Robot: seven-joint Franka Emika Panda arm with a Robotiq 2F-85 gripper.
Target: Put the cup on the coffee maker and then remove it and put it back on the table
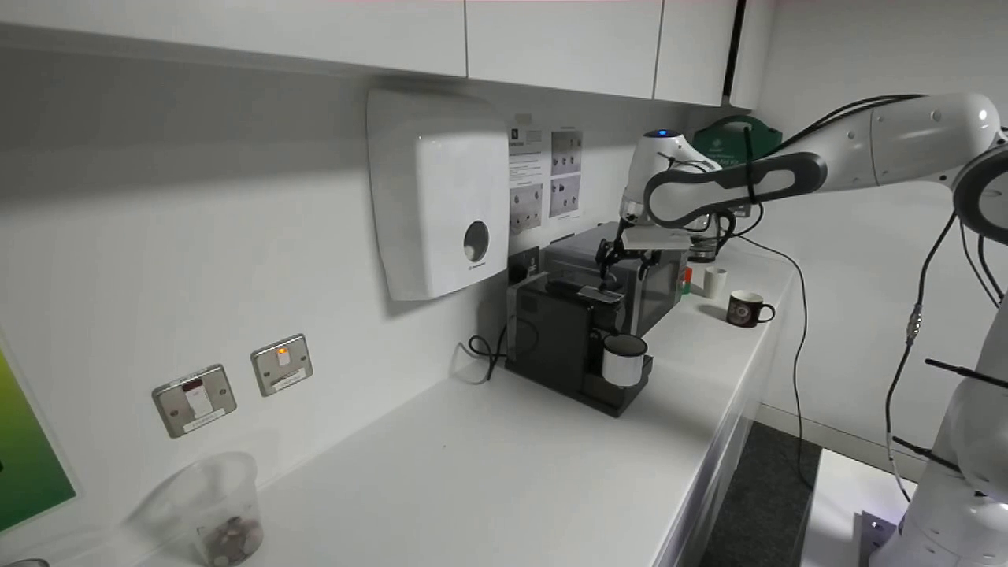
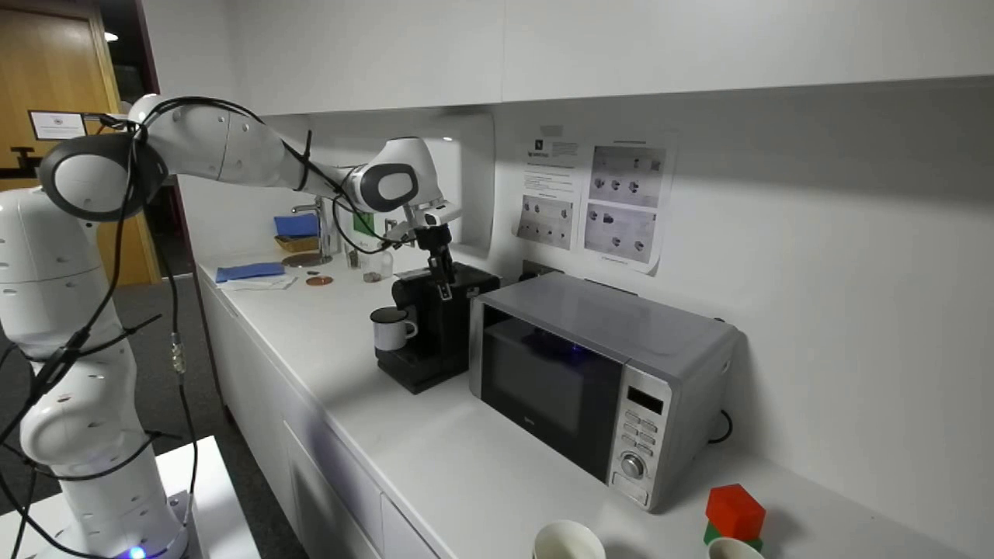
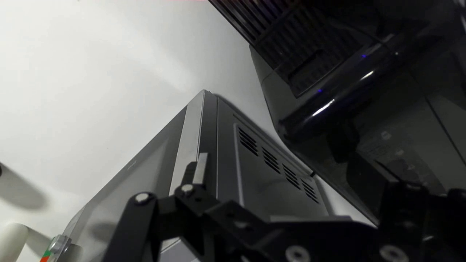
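Now the arm [image 1: 898,146] arches over, gripper [image 1: 624,272] wide, pointing down; in an exterior view the cup [image 1: 623,365] sits at its six o'clock, on the coffee maker [image 1: 551,337].

Dim, grey light; in both exterior views, shadow bands the wall [image 1: 236,236] under overhead cabinets [image 1: 563,39]. In the wrist view, white glare streaks the coffee maker [image 3: 375,94]; the close pincer [image 3: 271,156] looks blurred.

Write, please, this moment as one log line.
black-rimmed white mug: on tray of coffee machine | end effector: open, near coffee machine's top, contact unclear | return to countertop: pending
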